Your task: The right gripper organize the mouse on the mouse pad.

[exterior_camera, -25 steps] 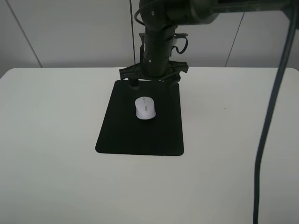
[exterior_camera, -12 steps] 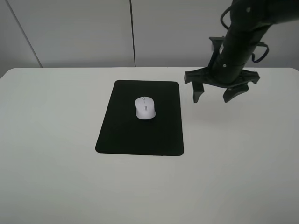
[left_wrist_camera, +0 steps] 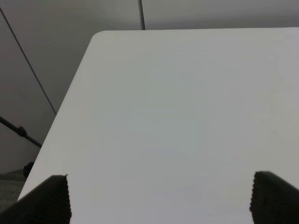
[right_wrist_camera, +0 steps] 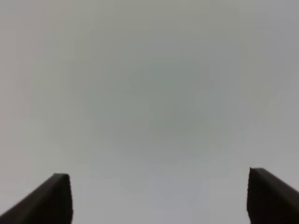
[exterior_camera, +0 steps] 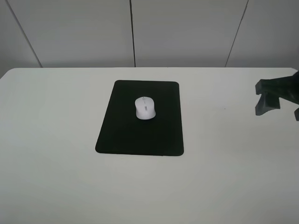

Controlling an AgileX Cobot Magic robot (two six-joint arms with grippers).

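The mouse [exterior_camera: 145,108] lies on the mouse pad [exterior_camera: 140,135], in the pad's far half and about midway between its side edges, with its long axis running roughly along the pad's length. The pad lies flat on the white bench [exterior_camera: 56,177]. Judged from this, the placing looks done, and what remains is for the arm to get clear.

The right end effector [exterior_camera: 280,99] is at the right edge of the high view, well apart from the pad and partly cut off by the frame. In its wrist view the right end effector [right_wrist_camera: 159,196] has its two dark fingertips wide apart with only bare bench between them, holding nothing. The left end effector [left_wrist_camera: 161,198] does not appear in the high view; its wrist view shows its fingertips spread too, over an empty corner of the bench, also empty.

To finish well, the right arm should retreat away from the pad without swinging low across it, since a light mouse would slide easily if brushed. If the mouse needs squaring, approach from above, close on its sides and turn it gently, so the thin pad does not drag along.
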